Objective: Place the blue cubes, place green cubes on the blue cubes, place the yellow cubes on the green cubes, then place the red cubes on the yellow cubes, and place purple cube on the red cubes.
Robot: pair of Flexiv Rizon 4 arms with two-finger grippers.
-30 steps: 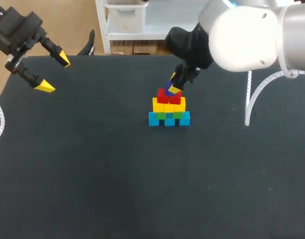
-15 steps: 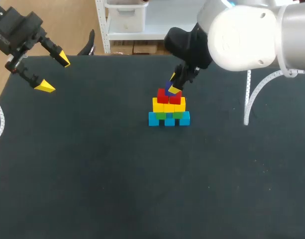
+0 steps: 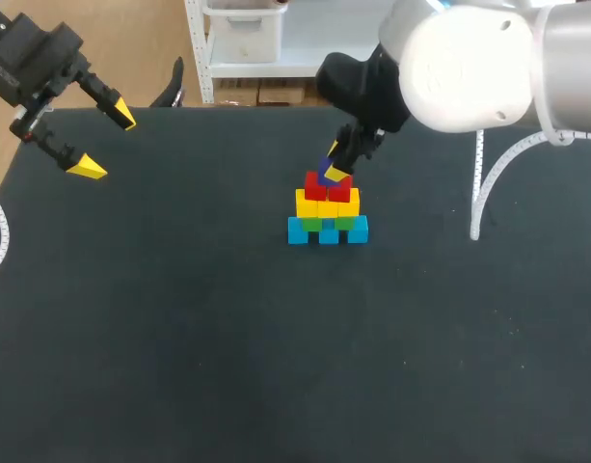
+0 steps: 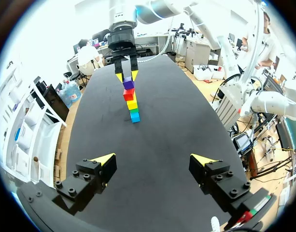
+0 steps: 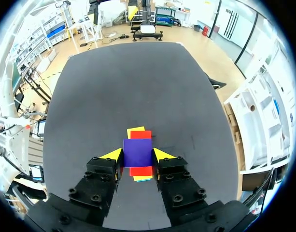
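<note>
The right pincer (image 5: 137, 154) is clamped on the purple cube (image 5: 137, 150), directly above the red cubes (image 3: 326, 188). Under them are yellow cubes (image 3: 327, 205), green cubes (image 3: 323, 223) and blue cubes (image 3: 328, 231), toward the far edge of the tabletop (image 3: 179, 338). The left pincer (image 4: 152, 160) has its fingers apart, over the far left corner.

Surface: black table (image 3: 179, 338) | directly on it I see three blue cubes (image 3: 328, 233), side by side, around mid-table.

Purple cube (image 5: 137, 152) in claw (image 5: 137, 155) above red cubes (image 5: 141, 135)
</note>
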